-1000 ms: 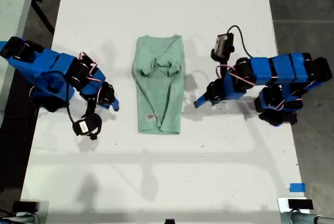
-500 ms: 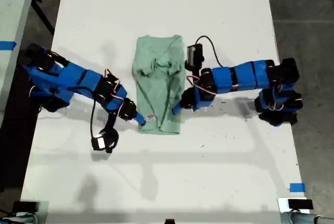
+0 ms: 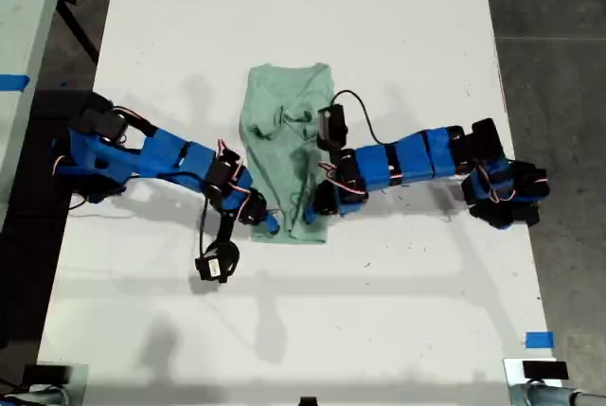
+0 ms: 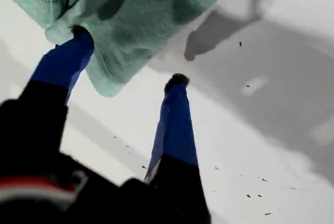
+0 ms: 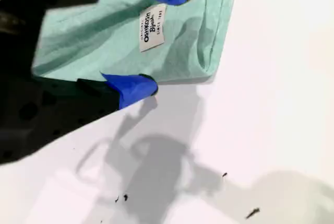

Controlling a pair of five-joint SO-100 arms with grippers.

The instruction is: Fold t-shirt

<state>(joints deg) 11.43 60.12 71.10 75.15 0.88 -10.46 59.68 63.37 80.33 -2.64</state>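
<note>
The pale mint-green t-shirt point(image 3: 284, 146) lies on the white table point(image 3: 303, 8), folded lengthwise into a narrow strip with its sleeves bunched on top. My second gripper point(image 3: 268, 226) reaches in from the exterior view's left to the hem corner that carries the white label point(image 5: 152, 27). It is open point(image 5: 156, 38), one finger on the t-shirt point(image 5: 94, 41) and one at its edge. My first gripper point(image 3: 312, 209) comes from the exterior view's right to the other hem corner. It is open point(image 4: 128, 62): one fingertip touches the t-shirt point(image 4: 135, 20), the other hovers over bare table.
A strip of blue tape point(image 3: 538, 340) and a small device point(image 3: 535, 369) sit near the table's corner at the exterior view's lower right. Dark floor point(image 3: 559, 37) borders the table at the exterior view's right. Small dark specks point(image 5: 224, 175) dot the tabletop.
Both arms have stretched inward from the table's sides to the shirt's hem corners. The shirt itself has barely shifted.
</note>
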